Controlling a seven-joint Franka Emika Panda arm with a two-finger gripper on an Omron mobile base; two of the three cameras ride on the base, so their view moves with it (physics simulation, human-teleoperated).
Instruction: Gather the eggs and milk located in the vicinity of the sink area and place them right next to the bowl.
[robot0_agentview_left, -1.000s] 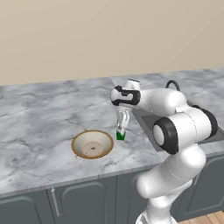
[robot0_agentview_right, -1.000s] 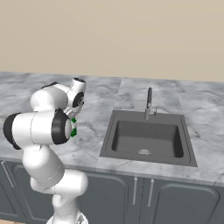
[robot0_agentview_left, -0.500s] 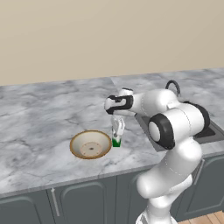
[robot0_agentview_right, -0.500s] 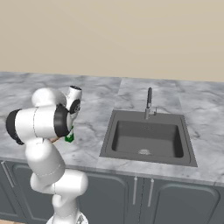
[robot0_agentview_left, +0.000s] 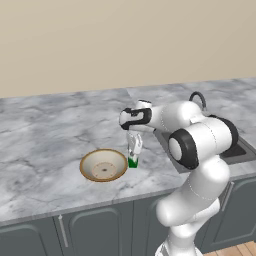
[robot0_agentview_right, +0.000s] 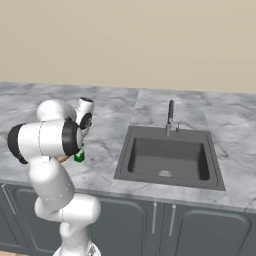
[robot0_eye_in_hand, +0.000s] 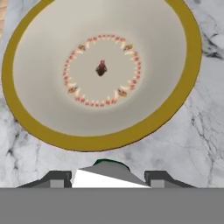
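Pointing straight down, the gripper (robot0_agentview_left: 133, 148) clasps the milk (robot0_agentview_left: 133, 159) just beside the bowl (robot0_agentview_left: 104, 165).

Quick tally: one bowl (robot0_agentview_left: 103, 165), one milk carton (robot0_agentview_left: 133, 150), one pincer (robot0_agentview_left: 133, 151), so just a single robot arm. One sink (robot0_agentview_right: 169, 159) with one faucet (robot0_agentview_right: 170, 118) and one drain in the basin. One marble bench (robot0_agentview_left: 45, 135) running the whole width. Underneath I count at least three cabinet door handles, two of them side by side below the sink.
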